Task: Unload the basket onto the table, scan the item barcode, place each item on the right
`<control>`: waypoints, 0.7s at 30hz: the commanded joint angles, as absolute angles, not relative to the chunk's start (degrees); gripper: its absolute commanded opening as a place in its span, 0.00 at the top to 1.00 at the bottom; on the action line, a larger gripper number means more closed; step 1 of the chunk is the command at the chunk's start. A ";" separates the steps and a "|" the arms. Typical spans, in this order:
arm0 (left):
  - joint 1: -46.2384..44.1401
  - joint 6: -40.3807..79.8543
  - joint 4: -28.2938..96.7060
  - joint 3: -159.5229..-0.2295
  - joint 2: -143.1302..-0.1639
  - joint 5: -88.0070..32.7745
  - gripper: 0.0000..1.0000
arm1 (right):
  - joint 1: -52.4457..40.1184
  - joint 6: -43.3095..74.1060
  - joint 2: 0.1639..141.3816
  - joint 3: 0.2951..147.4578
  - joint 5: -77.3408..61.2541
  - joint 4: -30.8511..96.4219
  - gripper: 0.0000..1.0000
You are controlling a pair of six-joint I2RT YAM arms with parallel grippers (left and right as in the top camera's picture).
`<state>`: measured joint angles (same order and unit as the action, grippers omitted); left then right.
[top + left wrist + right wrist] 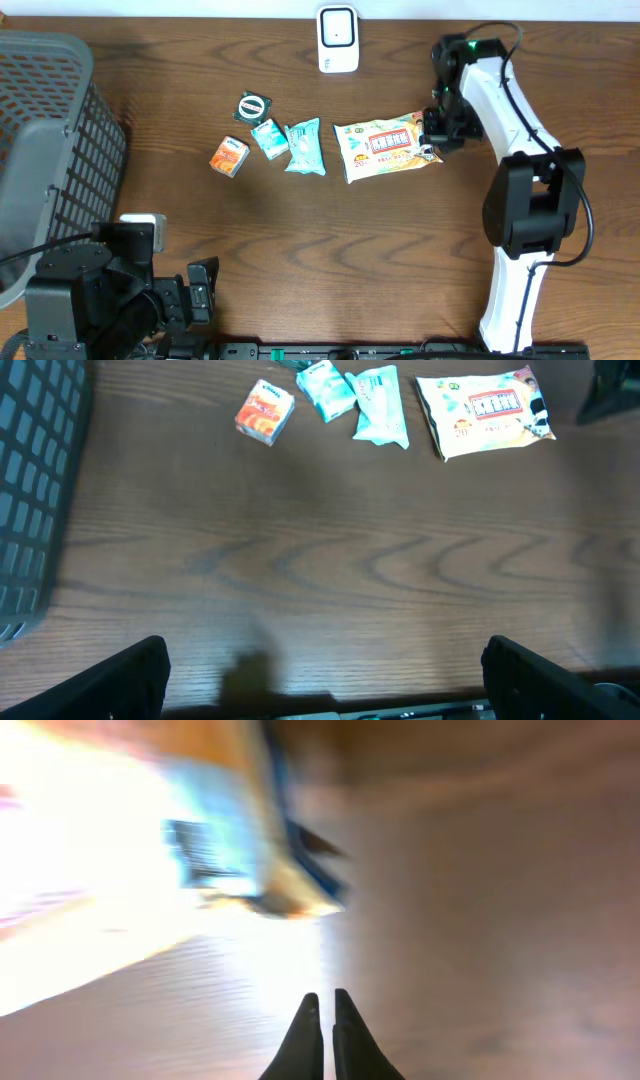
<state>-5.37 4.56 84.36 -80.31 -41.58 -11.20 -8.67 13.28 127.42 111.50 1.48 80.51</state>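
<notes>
A yellow-white snack bag (385,148) lies flat on the wooden table; the left wrist view shows the same bag (485,412) at upper right. My right gripper (432,138) sits at the bag's right end. In the right wrist view the gripper (325,995) is shut with nothing between its fingers, and the blurred bag (150,830) lies just ahead to the left. A white barcode scanner (338,38) stands at the table's far edge. My left gripper (203,292) rests near the front left, and its wrist view shows the gripper (325,675) open over bare wood.
A grey mesh basket (50,150) fills the left side. Left of the bag lie a teal packet (304,146), a smaller teal pack (268,137), a round tin (253,106) and an orange box (229,156).
</notes>
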 commanded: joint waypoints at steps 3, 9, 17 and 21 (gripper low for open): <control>-5.39 5.02 84.40 -80.47 -41.69 -10.63 0.02 | -10.26 9.15 127.55 112.75 -4.84 76.55 0.99; -5.39 5.02 84.38 -80.47 -41.69 -10.63 0.02 | -10.39 11.31 127.63 106.87 -4.86 67.96 0.99; -5.39 5.02 84.38 -80.47 -41.69 -10.66 0.02 | -9.39 16.73 127.63 94.98 7.31 57.93 0.99; -5.39 5.04 84.40 -80.47 -41.69 -10.63 0.03 | -8.78 16.69 127.28 99.94 8.08 64.99 0.99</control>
